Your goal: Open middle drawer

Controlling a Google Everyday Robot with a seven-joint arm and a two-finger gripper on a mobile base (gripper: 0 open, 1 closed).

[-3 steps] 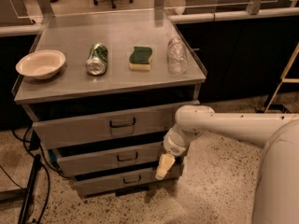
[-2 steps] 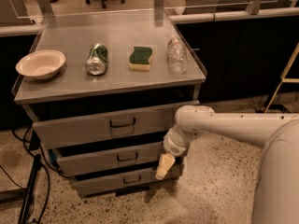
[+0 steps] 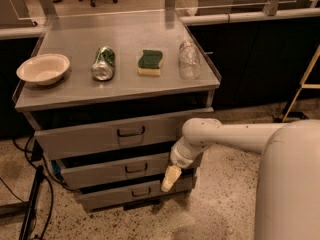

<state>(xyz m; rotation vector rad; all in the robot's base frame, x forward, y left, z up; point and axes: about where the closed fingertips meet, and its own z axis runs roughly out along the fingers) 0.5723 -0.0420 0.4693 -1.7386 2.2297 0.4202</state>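
The middle drawer is a low grey metal front with a small dark loop handle at its centre. It sits between the taller top drawer and the smaller bottom drawer. A dark gap shows above its front. My gripper hangs pointing down in front of the right end of the middle drawer, to the right of the handle and apart from it. My white arm reaches in from the right.
On the cabinet top lie a white bowl, a green can on its side, a green-and-yellow sponge and a clear plastic bottle. Cables and a dark stand lie on the speckled floor at left.
My arm and gripper have shifted very slightly to the left along the drawer fronts. The drawers have not moved.
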